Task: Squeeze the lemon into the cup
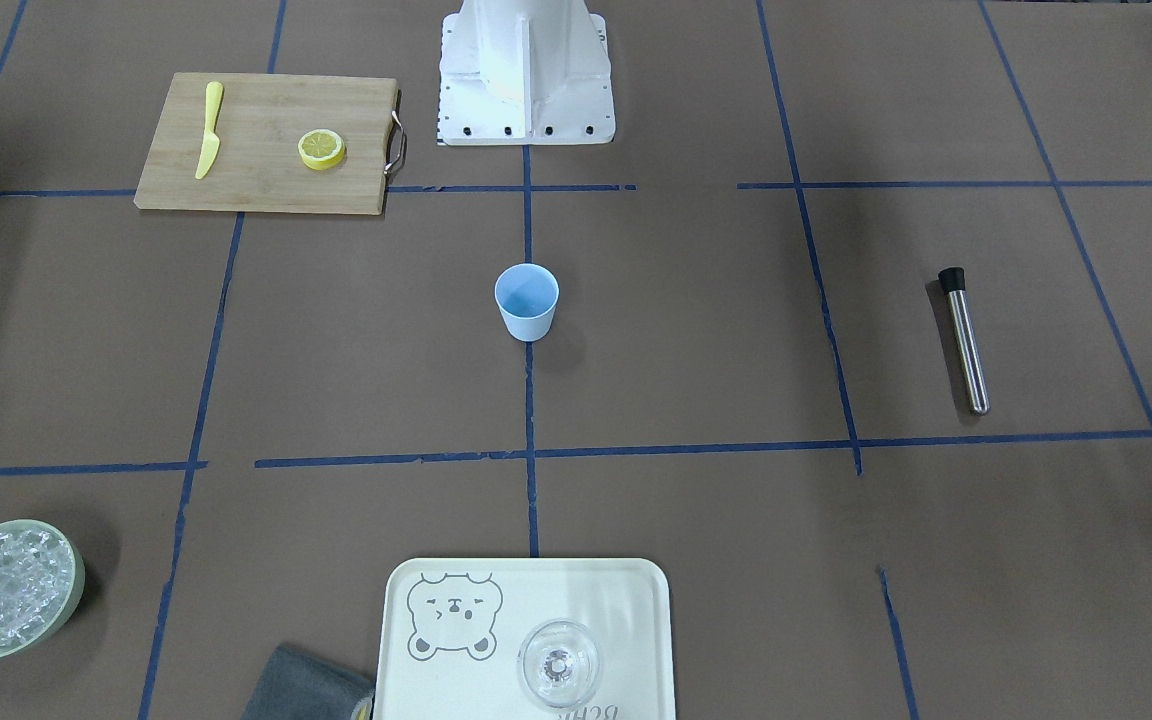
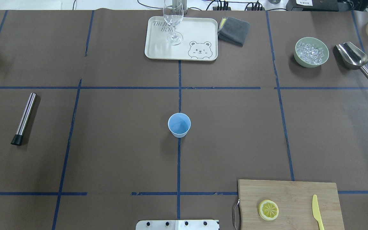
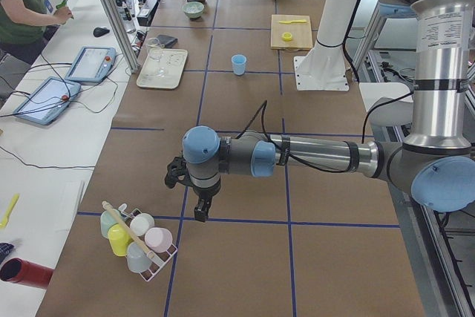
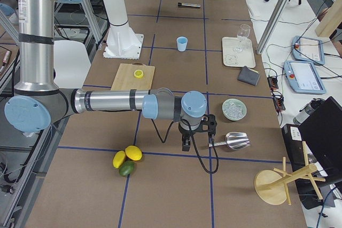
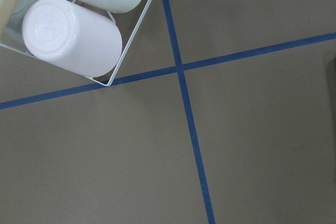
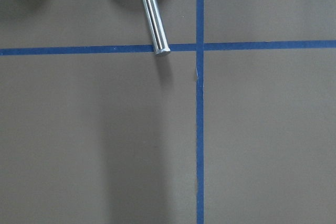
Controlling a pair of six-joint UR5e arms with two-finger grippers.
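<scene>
The cup [image 2: 179, 125] stands upright at the table's [image 2: 113, 143] centre, presumably within either arm's reach; the lemon [image 2: 268, 210] lies flat by the board's [image 2: 299, 198] handle edge, exposed for picking. The left gripper [image 3: 200, 209] and right gripper [image 4: 185, 142] hang parked over opposite table ends; both are wide open.

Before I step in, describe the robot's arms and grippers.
The left arm and right arm are silver-grey tubes with rounded light-blue joint caps; a black cable loops off each wrist. The left gripper and right gripper are black and two-fingered.
</scene>
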